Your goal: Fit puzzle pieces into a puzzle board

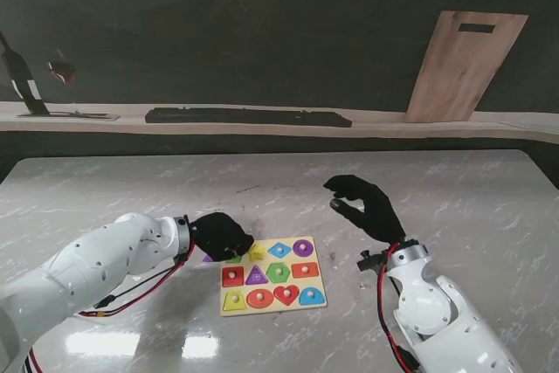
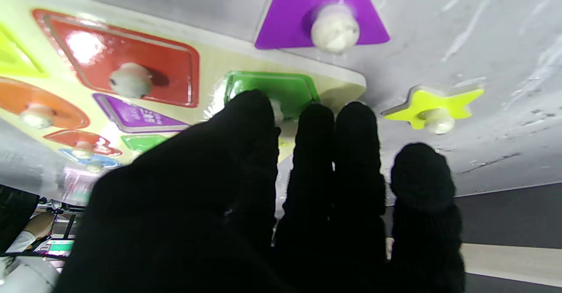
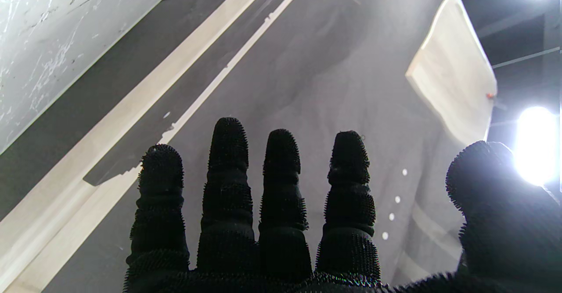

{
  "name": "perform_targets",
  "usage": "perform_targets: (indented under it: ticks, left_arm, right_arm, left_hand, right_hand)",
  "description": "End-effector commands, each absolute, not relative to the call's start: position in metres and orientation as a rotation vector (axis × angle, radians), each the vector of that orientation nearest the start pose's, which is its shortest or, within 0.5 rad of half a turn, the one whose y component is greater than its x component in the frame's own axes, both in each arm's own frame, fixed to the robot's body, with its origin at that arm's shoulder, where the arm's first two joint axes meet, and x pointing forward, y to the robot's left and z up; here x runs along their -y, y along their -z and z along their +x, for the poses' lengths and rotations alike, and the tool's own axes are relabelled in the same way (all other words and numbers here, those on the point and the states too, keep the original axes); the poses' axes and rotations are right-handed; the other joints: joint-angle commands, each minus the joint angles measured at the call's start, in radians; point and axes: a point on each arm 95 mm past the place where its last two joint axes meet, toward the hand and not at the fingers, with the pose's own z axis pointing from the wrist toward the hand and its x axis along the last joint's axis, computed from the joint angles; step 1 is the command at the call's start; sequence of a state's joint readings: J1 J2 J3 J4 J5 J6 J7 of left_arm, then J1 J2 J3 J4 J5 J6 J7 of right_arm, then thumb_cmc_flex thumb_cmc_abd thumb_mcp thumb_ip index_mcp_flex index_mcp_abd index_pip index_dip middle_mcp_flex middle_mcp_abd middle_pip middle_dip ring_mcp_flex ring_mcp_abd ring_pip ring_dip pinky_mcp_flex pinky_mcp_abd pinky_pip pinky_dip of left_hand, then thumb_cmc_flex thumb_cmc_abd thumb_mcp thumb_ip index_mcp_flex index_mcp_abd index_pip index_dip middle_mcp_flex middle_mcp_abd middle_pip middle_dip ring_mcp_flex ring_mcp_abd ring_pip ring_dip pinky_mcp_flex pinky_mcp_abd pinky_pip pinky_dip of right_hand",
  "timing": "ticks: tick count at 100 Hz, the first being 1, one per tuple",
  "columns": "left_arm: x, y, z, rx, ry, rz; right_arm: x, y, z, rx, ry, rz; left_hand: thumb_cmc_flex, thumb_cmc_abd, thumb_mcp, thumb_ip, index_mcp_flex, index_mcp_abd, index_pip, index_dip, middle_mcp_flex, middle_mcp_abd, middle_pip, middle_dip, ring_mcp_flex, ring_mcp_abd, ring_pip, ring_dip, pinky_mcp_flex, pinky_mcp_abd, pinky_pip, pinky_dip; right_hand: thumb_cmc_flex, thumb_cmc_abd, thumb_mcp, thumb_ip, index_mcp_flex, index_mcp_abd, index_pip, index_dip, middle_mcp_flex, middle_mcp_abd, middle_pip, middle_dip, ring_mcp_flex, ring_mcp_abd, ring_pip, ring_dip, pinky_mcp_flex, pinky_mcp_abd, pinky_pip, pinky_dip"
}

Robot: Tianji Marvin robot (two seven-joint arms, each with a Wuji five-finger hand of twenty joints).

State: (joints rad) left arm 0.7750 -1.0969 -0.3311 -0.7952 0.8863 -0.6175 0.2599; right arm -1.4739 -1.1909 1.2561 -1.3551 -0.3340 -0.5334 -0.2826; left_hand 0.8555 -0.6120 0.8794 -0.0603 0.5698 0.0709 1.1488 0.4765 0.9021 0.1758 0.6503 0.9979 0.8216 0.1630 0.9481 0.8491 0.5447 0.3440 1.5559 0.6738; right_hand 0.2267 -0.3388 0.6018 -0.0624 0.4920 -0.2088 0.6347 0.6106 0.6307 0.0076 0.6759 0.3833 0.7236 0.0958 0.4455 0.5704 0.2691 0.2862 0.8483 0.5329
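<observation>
The yellow puzzle board [image 1: 272, 296] lies on the marble table in front of me, with several coloured pieces seated in it. My left hand [image 1: 220, 235], in a black glove, is down at the board's far left corner. In the left wrist view its thumb and fingers [image 2: 316, 126] close around the white knob of a green piece [image 2: 281, 86] sitting in that corner. A loose purple triangle [image 2: 320, 16] and a yellow-green star [image 2: 434, 104] lie on the table just off the board. My right hand [image 1: 362, 207] is raised to the right of the board, fingers [image 3: 281, 165] spread, holding nothing.
Beside my left hand a sliver of the purple triangle [image 1: 208, 259] shows. A long black bar [image 1: 249, 116] rests on the wooden ledge behind the table. A wooden cutting board [image 1: 463, 63] leans against the dark wall at the far right.
</observation>
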Motion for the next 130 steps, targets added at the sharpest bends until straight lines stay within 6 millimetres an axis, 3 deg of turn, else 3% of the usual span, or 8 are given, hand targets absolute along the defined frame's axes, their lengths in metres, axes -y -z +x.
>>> perform_targets:
  ticks: [1, 22, 44, 103, 112, 130]
  left_arm:
    - [0.028, 0.379, 0.493, -2.327, 1.520, -0.602]
    - [0.023, 0.378, 0.490, -2.314, 1.481, -0.574]
    - [0.017, 0.377, 0.488, -2.296, 1.441, -0.563]
    - [0.009, 0.369, 0.482, -2.211, 1.448, -0.577]
    - [0.009, 0.367, 0.480, -2.188, 1.467, -0.623]
    - [0.014, 0.365, 0.477, -2.146, 1.522, -0.693]
  right_arm:
    - [0.013, 0.318, 0.422, 0.937, 2.795, -1.706]
    - [0.014, 0.317, 0.421, 0.931, 2.802, -1.704]
    - [0.014, 0.317, 0.421, 0.927, 2.804, -1.704]
    - [0.014, 0.317, 0.422, 0.929, 2.801, -1.706]
    - [0.014, 0.317, 0.422, 0.930, 2.799, -1.708]
    - [0.014, 0.318, 0.422, 0.933, 2.797, -1.708]
  left_hand:
    - [-0.012, -0.032, -0.081, -0.067, -0.049, -0.006, -0.047, 0.002, -0.046, -0.008, 0.044, 0.009, -0.032, -0.040, 0.024, -0.005, -0.012, -0.123, -0.004, 0.008]
    - [-0.108, 0.032, -0.068, -0.037, -0.057, 0.041, -0.211, -0.002, -0.109, -0.015, 0.125, 0.009, -0.030, -0.047, 0.038, 0.007, -0.012, -0.126, -0.001, 0.018]
    - [-0.138, 0.067, -0.081, -0.018, -0.091, 0.078, -0.348, 0.011, -0.167, -0.017, 0.154, 0.025, -0.041, -0.050, 0.038, 0.014, -0.020, -0.132, -0.004, 0.020]
    - [-0.174, 0.131, -0.108, 0.006, -0.107, 0.092, -0.417, -0.006, -0.195, -0.014, 0.158, -0.009, -0.050, -0.045, 0.034, 0.013, -0.030, -0.128, -0.011, 0.022]
    - [-0.177, 0.152, -0.122, 0.020, -0.106, 0.093, -0.431, -0.012, -0.211, -0.005, 0.139, -0.092, -0.062, -0.035, 0.018, 0.008, -0.046, -0.116, -0.028, 0.022]
    - [-0.182, 0.166, -0.145, 0.019, -0.111, 0.095, -0.463, -0.029, -0.252, 0.012, 0.080, -0.179, -0.104, -0.016, -0.023, 0.001, -0.095, -0.089, -0.074, 0.025]
  right_hand:
    - [0.007, 0.020, -0.014, 0.023, 0.016, -0.030, 0.006, -0.004, 0.033, -0.004, 0.007, 0.010, 0.014, 0.004, 0.009, 0.008, -0.004, 0.010, 0.013, 0.013]
    - [0.007, 0.020, -0.015, 0.023, 0.016, -0.030, 0.006, -0.004, 0.033, -0.005, 0.008, 0.010, 0.015, 0.004, 0.010, 0.008, -0.004, 0.010, 0.013, 0.013]
    - [0.006, 0.021, -0.014, 0.023, 0.017, -0.031, 0.007, -0.003, 0.034, -0.005, 0.008, 0.010, 0.016, 0.003, 0.010, 0.009, -0.004, 0.010, 0.014, 0.013]
    - [0.008, 0.021, -0.015, 0.023, 0.019, -0.029, 0.007, -0.003, 0.036, -0.004, 0.009, 0.010, 0.016, 0.003, 0.010, 0.009, -0.003, 0.011, 0.014, 0.013]
    - [0.007, 0.020, -0.015, 0.023, 0.019, -0.029, 0.007, -0.003, 0.038, -0.003, 0.009, 0.011, 0.016, 0.005, 0.011, 0.009, -0.003, 0.010, 0.014, 0.013]
    - [0.009, 0.020, -0.014, 0.023, 0.020, -0.029, 0.007, -0.003, 0.040, -0.003, 0.010, 0.011, 0.018, 0.005, 0.011, 0.009, -0.004, 0.011, 0.014, 0.013]
